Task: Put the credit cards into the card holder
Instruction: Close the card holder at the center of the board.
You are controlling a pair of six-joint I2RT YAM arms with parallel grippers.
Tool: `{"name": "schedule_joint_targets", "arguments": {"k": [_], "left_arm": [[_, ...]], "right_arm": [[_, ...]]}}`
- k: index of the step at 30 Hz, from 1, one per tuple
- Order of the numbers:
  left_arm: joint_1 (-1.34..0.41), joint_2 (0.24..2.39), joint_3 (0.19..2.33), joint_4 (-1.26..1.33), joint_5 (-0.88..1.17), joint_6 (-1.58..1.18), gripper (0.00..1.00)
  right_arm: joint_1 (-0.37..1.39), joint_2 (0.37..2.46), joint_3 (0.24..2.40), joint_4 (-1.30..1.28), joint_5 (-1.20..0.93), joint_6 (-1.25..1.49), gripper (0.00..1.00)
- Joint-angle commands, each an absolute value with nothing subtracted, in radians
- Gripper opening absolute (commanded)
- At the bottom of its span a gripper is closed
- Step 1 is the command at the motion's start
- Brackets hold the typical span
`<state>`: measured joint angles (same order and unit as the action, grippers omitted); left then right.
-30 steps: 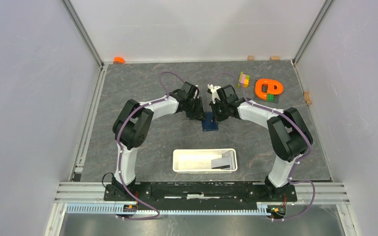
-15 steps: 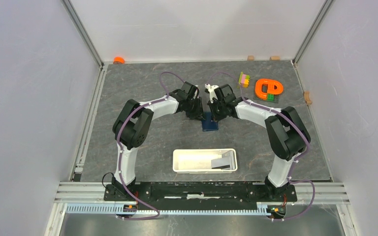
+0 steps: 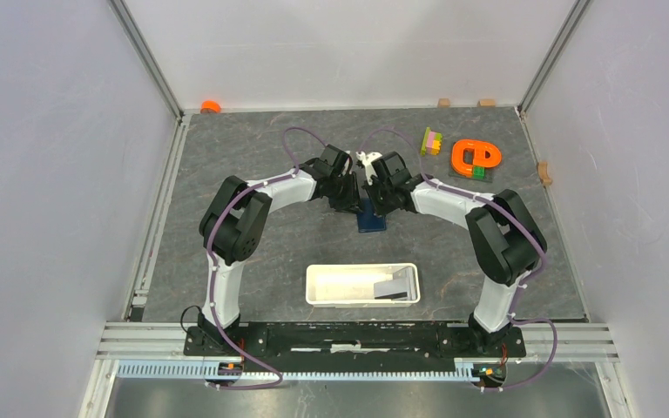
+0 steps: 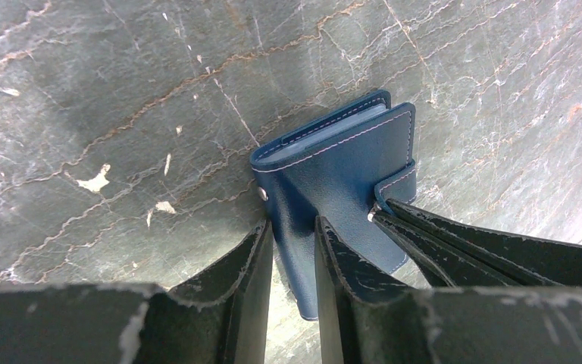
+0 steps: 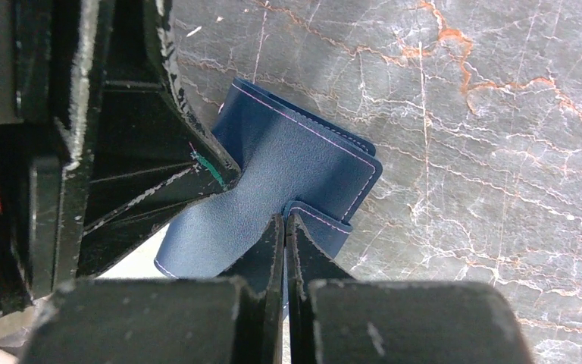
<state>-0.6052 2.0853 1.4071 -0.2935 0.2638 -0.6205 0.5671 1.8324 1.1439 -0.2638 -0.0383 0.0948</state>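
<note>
Navy card holder: sits mid-worktop between my two grippers, well beyond the white tray. It is closed, its cover buckled, and its far end is down against the stone.
Worktop: grey, marbled with rusty and pale veins.
Left gripper: I am grasping the card holder. My two fingers stand a little apart with a fold of its cover between them, just beside the metal snap stud.
Right gripper: clenched tight, fingers pressed fully together, with the end of the snap tab pinched at their tips.
Grippers together: in the top view, left and right meet nearly tip to tip over the card holder.
Writing on the card holder: I can read none. I make out only pale stitching along the edges and a lighter blue layer at the open edge.
Credit card: a grey one lies tilted in the right end of the tray. A whitish flat shape lies to its left, too small for me to tell what it is.
White tray: long and rectangular, near my arm bases, apart from both grippers.
Far right corner: an orange ring-shaped piece and a small stack of coloured blocks. Any print on them is too small to read.
</note>
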Motion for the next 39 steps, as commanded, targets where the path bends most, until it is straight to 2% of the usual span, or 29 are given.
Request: {"name": "schedule_joint_targets", "arguments": {"k": [1,39], "left_arm": [[-0.621,2.161,1.39,-0.364,0.245,-0.589,0.33],[-0.619,2.181,1.402,-0.376,0.234,-0.585,0.31]], "right_arm": [[0.591,1.84,1.097,-0.32,0.028,0.09,0.0],[0.606,1.796,1.093,-0.371,0.056,0.088,0.0]]}}
